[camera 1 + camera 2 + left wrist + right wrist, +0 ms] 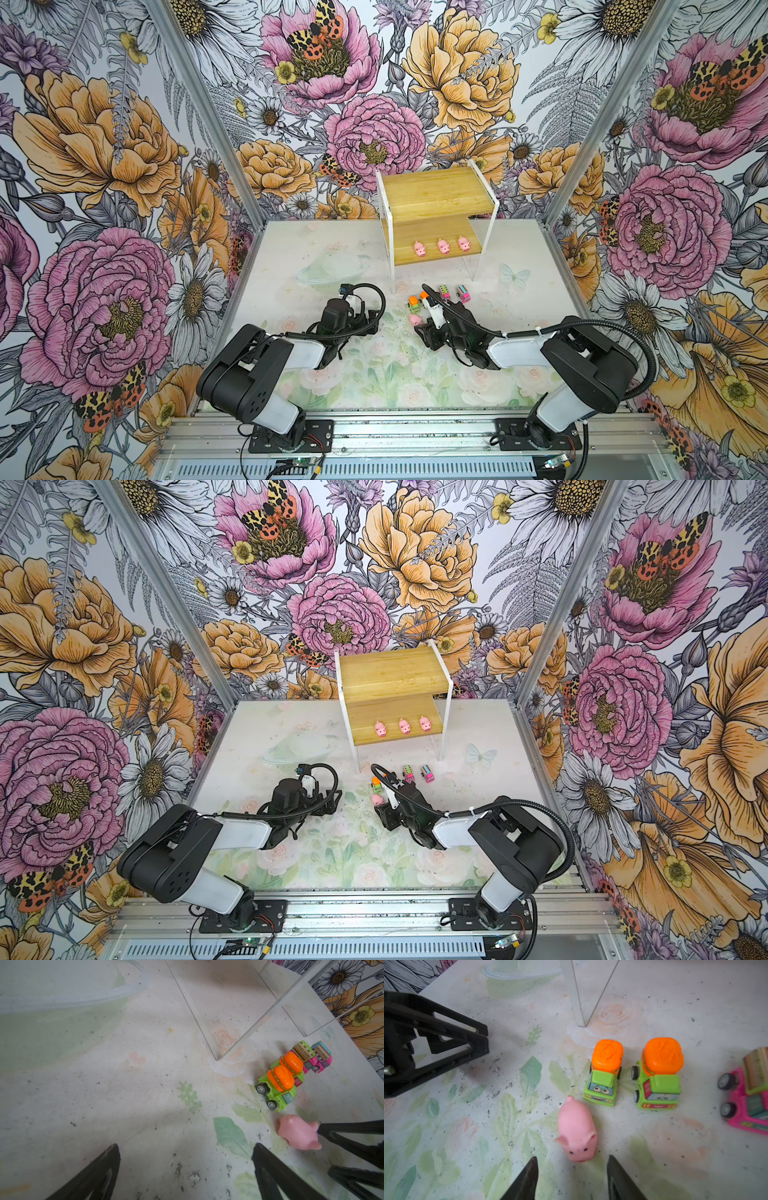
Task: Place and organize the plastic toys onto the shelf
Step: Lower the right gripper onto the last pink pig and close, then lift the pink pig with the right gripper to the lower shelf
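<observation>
The step in hand looks like the pickup of the last loose pig (576,1128). It stands near the middle of the worktop, in front of the shelf (432,191) at the far edge. The right claw (572,1156) is low, its jaws apart and empty, with the pig's snout just ahead of the fingertips. The left claw (186,1145) is close by, also apart and empty.

To do it well, I would push forward until the fingers flank the pig's round body rather than its snout or ears. Then close gently, since the pig looks soft and could squirt out.

The nearer green truck (602,1076) is just beside the pig's rump, so come in straight, as a sideways sweep would probably roll it.

Three pigs (444,247) already line the lower board. The bare stretch at the left-arm end of that row seems the natural spot.
</observation>
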Controlling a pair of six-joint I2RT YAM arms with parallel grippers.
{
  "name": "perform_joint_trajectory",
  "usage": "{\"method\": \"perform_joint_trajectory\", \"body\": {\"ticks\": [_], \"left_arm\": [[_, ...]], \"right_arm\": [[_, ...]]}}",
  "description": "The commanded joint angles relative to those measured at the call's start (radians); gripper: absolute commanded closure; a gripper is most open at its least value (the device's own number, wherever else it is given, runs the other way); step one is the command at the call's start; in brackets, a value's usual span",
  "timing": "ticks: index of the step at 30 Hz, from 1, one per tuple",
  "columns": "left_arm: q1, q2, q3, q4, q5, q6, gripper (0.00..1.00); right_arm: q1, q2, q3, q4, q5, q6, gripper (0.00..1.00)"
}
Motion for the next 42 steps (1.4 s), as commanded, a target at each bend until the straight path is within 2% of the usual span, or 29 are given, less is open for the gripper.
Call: {"method": "perform_joint_trajectory", "body": {"ticks": [1,19,28,36,42], "left_arm": [[0.009,-0.004,-0.007,0.005,0.010,-0.003,0.01],[0.010,0.028,0.013,-0.001,0.002,-0.002,0.01],[0.009,0.040,0.022,-0.001,0.004,-0.007,0.01],[0.008,0.040,0.019,-0.002,0.005,-0.006,0.01],[0.008,0.038,0.019,-0.002,0.003,-0.007,0.01]], "right_arm": [[0.006,0.043,0.036,0.060,0.009,0.008,0.47],[-0.022,0.160,0.087,0.093,-0.021,0.000,0.49],[-0.030,0.160,0.094,0.080,-0.063,0.004,0.66],[-0.031,0.140,0.080,0.075,-0.077,0.020,0.71],[-0.028,0.066,0.073,0.052,-0.084,0.030,0.72]]}}
